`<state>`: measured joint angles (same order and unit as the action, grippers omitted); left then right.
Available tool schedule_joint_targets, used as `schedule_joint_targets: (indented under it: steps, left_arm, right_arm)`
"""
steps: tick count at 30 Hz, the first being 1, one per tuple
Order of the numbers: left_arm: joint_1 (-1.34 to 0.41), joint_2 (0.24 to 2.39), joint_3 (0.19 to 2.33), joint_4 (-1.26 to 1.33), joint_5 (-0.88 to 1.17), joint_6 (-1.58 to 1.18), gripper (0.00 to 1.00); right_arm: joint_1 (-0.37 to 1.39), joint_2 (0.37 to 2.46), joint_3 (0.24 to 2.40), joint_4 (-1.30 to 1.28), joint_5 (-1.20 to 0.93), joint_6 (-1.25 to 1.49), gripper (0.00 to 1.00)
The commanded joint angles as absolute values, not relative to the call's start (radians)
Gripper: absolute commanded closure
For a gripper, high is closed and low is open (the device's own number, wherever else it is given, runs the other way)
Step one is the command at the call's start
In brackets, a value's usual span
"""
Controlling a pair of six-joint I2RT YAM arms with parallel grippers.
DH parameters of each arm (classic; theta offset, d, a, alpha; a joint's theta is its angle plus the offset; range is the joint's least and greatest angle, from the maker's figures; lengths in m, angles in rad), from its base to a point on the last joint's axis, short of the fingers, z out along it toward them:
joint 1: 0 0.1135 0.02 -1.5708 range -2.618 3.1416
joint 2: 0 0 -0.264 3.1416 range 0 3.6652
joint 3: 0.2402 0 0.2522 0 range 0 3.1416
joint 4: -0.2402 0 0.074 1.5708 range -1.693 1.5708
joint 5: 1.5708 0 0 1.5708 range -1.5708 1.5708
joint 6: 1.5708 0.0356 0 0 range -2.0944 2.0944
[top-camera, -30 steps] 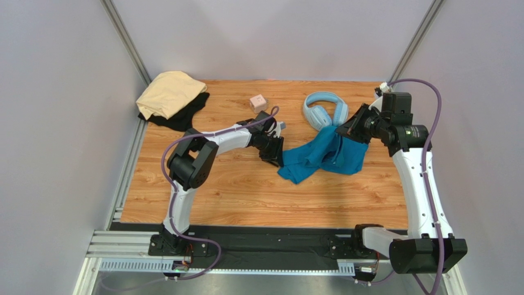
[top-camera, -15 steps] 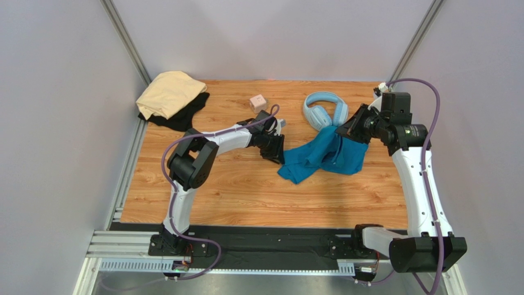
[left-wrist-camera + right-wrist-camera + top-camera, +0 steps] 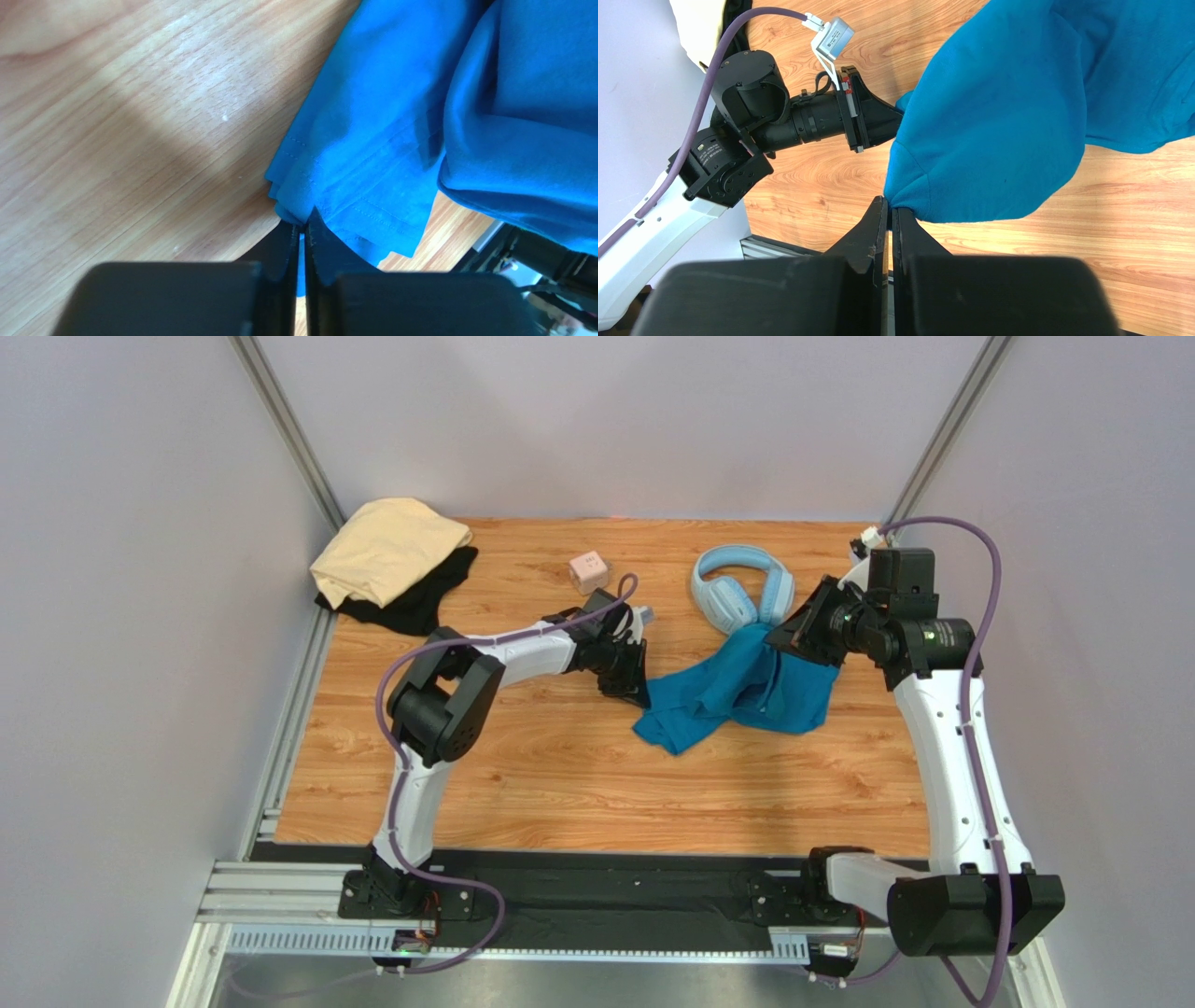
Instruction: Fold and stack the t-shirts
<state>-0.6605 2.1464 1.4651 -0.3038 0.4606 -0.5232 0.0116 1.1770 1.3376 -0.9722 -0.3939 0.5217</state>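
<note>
The teal-blue t-shirt (image 3: 737, 686) lies bunched on the wooden table, right of centre. My left gripper (image 3: 638, 682) is at its left edge. In the left wrist view that gripper (image 3: 303, 224) has its jaws pinched on the stitched hem of the teal shirt (image 3: 379, 140). My right gripper (image 3: 811, 637) holds the shirt's right end lifted. In the right wrist view this gripper (image 3: 890, 208) is shut on a fold of the teal cloth (image 3: 1011, 119), which hangs over the table. A pale tan t-shirt (image 3: 386, 546) lies on a black t-shirt (image 3: 424, 597) at the back left corner.
Light-blue headphones (image 3: 741, 585) lie just behind the teal shirt. A small pink cube (image 3: 589, 567) sits behind the left gripper. Grey walls and metal posts enclose the table (image 3: 561, 770) on three sides. The left arm (image 3: 801, 119) shows in the right wrist view.
The left gripper's jaws have closed on the teal shirt's left hem. The left arm shifted slightly. The right gripper and the shirt's lifted end stay put.
</note>
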Motion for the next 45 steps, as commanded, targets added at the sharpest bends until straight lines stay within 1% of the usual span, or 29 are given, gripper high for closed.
schedule_joint_targets:
  steps: [1,4,6,7,9,13,17,22,24,26,27,36,39,42,45]
  left_arm:
    - [-0.676,2.191,1.459,-0.311,0.465,-0.517,1.00]
    - [-0.678,2.171,1.463,-0.353,0.422,-0.493,1.00]
    - [-0.675,2.119,1.457,-0.388,0.382,-0.454,1.00]
    - [-0.666,2.074,1.454,-0.399,0.349,-0.450,1.00]
    - [-0.643,2.019,1.422,-0.399,0.350,-0.469,1.00]
    - [-0.528,1.809,1.330,-0.382,0.359,-0.508,1.00]
    - [-0.439,1.668,1.406,-0.602,0.298,-0.425,1.00]
    - [-0.316,1.453,1.414,-0.707,0.296,-0.388,1.00]
    - [-0.290,1.408,1.439,-0.747,0.282,-0.384,1.00]
    - [-0.268,1.391,1.505,-0.817,0.252,-0.373,1.00]
    - [-0.267,1.387,1.519,-0.827,0.218,-0.374,1.00]
    - [-0.238,1.322,1.656,-0.879,0.132,-0.456,1.00]
    - [-0.218,1.306,1.764,-0.929,0.075,-0.460,1.00]
    - [-0.199,1.275,1.828,-0.956,0.025,-0.462,1.00]
    - [-0.198,1.255,1.903,-1.002,-0.041,-0.445,1.00]
  right_arm:
    - [0.009,1.177,1.356,-0.968,-0.391,0.505,1.00]
    - [0.009,1.173,1.351,-0.968,-0.387,0.500,1.00]
    - [0.011,1.172,1.353,-0.968,-0.376,0.494,1.00]
    - [0.009,1.172,1.356,-0.966,-0.371,0.492,1.00]
    - [-0.020,1.177,1.376,-0.959,-0.373,0.498,1.00]
    - [-0.040,1.177,1.420,-0.911,-0.396,0.535,1.00]
    - [-0.046,1.184,1.471,-0.873,-0.399,0.543,1.00]
    - [-0.057,1.213,1.581,-0.870,-0.410,0.535,1.00]
    - [-0.060,1.219,1.618,-0.870,-0.403,0.540,1.00]
    - [-0.069,1.227,1.669,-0.862,-0.402,0.540,1.00]
    - [-0.075,1.238,1.684,-0.862,-0.402,0.541,1.00]
    - [-0.101,1.278,1.804,-0.858,-0.402,0.566,1.00]
    - [-0.112,1.276,1.841,-0.857,-0.394,0.577,1.00]
    - [-0.126,1.244,1.867,-0.862,-0.434,0.623,1.00]
    - [-0.130,1.181,1.884,-0.847,-0.399,0.623,1.00]
